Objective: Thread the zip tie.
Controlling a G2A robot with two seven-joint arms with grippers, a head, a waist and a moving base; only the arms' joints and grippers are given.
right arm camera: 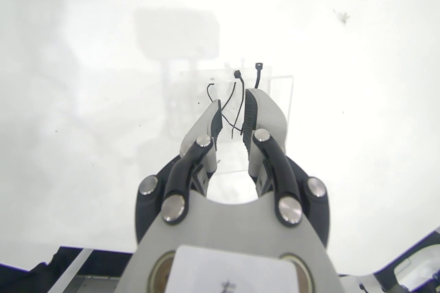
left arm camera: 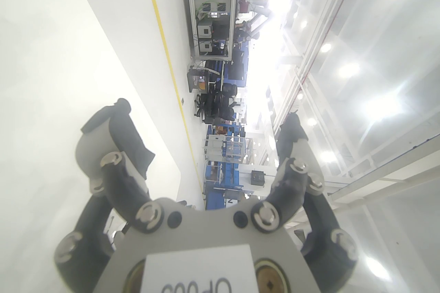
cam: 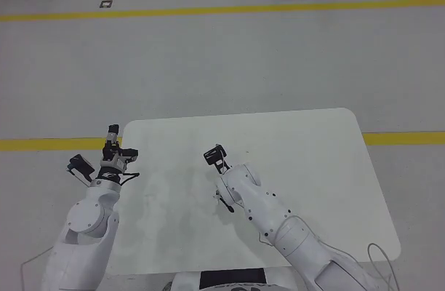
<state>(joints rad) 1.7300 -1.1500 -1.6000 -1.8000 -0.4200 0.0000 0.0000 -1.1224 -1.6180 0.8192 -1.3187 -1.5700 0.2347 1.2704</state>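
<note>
White, smooth table (cam: 302,145) with rounded corners from above, and yellow tape (cam: 208,9) striping the pale floor beyond it. My left gripper (cam: 119,145) sits at the table's left edge, black fingers spread. My right arm (cam: 241,189) is bent over the middle of the board.

Over to the left wrist view: the left gripper (left arm camera: 206,112) is wide open, nothing between the rubbery black fingers (left arm camera: 130,143), metal rivets shining. The table (left arm camera: 51,50) edge curves past, and the yellow tape (left arm camera: 161,26) runs off toward a grey cabinet (left arm camera: 213,19) far back.

Now the right wrist view: the right gripper (right arm camera: 233,98) points down at the table (right arm camera: 103,33), jaws narrow, ribbed black pads (right arm camera: 248,112) on grey shells, a slim gap showing. A thin black zip tie (right arm camera: 236,74) runs through that gap, and I can't tell whether it touches either pad. A clear plastic plate (right arm camera: 283,91) lies on the table beneath. A second zip tie (right arm camera: 257,67) sits just beside the first, its tail hidden behind one finger.
</note>
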